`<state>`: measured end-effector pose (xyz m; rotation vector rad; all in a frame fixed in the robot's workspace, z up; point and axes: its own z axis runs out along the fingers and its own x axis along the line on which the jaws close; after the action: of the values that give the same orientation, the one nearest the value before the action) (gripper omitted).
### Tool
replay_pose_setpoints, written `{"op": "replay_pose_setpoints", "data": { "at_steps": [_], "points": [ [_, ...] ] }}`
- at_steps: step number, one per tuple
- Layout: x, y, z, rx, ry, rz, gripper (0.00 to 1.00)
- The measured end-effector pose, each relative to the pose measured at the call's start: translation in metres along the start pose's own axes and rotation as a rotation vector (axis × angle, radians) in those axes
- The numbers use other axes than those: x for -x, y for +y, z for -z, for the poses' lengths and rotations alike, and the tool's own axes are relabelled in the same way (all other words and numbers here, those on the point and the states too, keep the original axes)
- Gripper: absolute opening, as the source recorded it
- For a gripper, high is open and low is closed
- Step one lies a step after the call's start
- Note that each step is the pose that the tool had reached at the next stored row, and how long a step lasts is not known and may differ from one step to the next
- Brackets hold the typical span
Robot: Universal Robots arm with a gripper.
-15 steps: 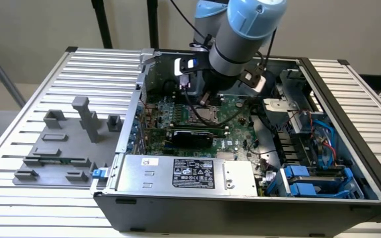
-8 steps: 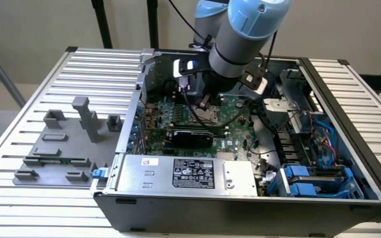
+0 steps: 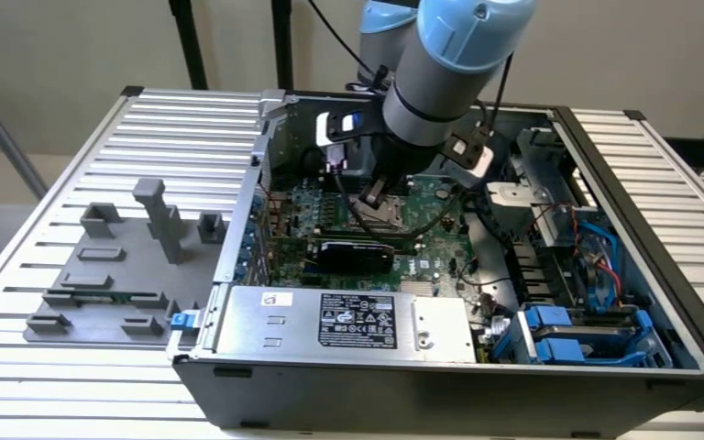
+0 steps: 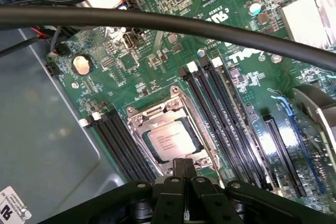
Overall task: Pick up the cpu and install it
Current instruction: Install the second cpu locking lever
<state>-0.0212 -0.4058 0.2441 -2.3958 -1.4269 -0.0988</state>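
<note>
Jaws of the gripper (image 4: 184, 174) are seen drawn together, gripping nothing, just above the cpu (image 4: 170, 141), which is seated flat inside the motherboard socket (image 4: 137, 124).

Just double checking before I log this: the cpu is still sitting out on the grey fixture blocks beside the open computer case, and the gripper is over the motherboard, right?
Not quite. The cpu lies in the motherboard socket inside the computer case, not on the grey fixture blocks; the wrist view shows it. The gripper is over the motherboard, as you said.
</note>
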Motion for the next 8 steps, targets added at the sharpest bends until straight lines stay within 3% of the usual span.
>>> {"op": "replay_pose_setpoints", "data": {
  "at_steps": [8],
  "points": [
    [0.014,-0.0108,0.0061,0.0071,-0.0005,0.002,0.11]
  ]
}}
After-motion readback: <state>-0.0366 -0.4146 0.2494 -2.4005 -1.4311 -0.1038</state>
